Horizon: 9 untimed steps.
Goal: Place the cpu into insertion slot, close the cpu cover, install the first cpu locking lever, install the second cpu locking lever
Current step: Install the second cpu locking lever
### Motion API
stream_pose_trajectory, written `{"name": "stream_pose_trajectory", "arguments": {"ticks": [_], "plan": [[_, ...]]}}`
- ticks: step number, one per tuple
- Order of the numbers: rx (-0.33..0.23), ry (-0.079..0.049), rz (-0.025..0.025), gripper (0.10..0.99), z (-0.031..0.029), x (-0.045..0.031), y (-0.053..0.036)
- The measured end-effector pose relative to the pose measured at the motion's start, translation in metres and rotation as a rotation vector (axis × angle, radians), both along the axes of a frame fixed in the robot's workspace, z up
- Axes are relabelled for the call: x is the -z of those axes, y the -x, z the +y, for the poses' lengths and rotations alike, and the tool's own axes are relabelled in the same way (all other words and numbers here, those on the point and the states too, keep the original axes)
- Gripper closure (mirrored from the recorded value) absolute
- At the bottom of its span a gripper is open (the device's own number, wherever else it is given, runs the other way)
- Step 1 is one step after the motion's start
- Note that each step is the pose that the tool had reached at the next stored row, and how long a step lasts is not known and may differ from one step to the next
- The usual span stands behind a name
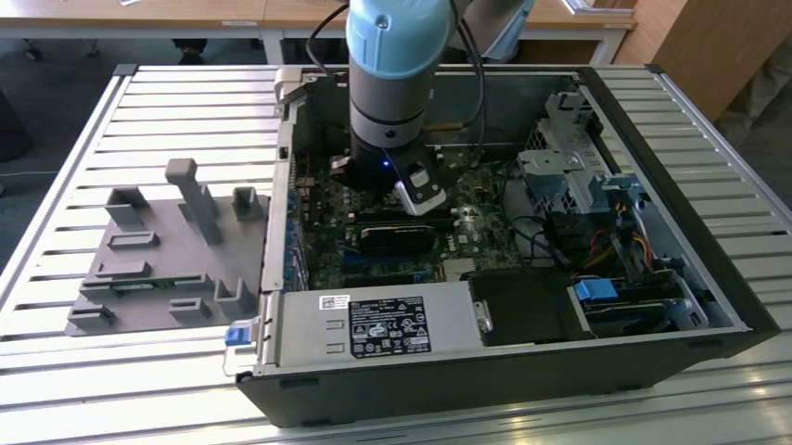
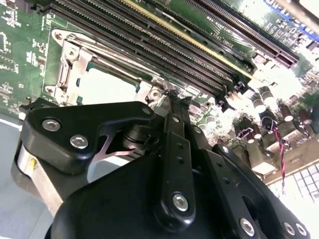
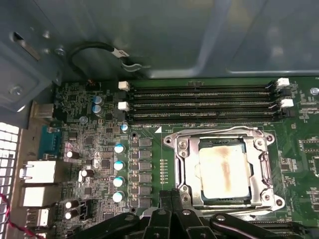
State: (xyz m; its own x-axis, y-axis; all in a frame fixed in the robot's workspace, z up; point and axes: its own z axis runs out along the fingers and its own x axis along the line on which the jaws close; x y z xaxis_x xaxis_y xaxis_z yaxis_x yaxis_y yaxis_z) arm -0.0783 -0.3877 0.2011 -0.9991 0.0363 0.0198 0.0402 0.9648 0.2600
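Open desktop computer case [image 1: 644, 306] lay on a slatted metal table [image 1: 74, 139]. Arm [image 1: 391, 74] reached down into the case, gripper [image 1: 418, 197] low over the green motherboard [image 1: 489, 232], near its middle in the exterior view.

In the first wrist view, the cpu [image 3: 223, 171] sat in the insertion slot [image 3: 197, 175], pale silvery-beige top facing up with a brownish smear across it. The cpu cover [image 3: 182, 164] lay flat around the chip, framing it, chip visible through the square opening. A thin wire locking lever [image 3: 218, 131] ran along the far edge of the cover, looked down and flat; the other lever couldn't be made out clearly. Gripper fingertips [image 3: 169, 196] sat just beside the near edge of the socket frame, pressed together, nothing between them.

Second wrist view: black gripper [image 2: 172, 94] fingers [image 2: 175, 149] closed together, tip right by the corner of the cpu cover [image 2: 67, 62]; touching or not, couldn't tell. The cpu [image 2: 107, 85] showed as a bright, washed-out square inside the frame.

Long black memory slots [image 3: 202, 104] ran beside the socket, between it and the case wall. Power supply box [image 1: 371, 324] sat at the near side of the case in the exterior view. Grey parts fixture [image 1: 167, 255] sat on the table on the exterior view's left, close beside the case.
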Motion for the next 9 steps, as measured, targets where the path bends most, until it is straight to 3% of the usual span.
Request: {"name": "stream_pose_trajectory", "arguments": {"ticks": [9], "plan": [[0.000, -0.005, 0.0000, 0.973, 0.0000, -0.0133, 0.0000]]}}
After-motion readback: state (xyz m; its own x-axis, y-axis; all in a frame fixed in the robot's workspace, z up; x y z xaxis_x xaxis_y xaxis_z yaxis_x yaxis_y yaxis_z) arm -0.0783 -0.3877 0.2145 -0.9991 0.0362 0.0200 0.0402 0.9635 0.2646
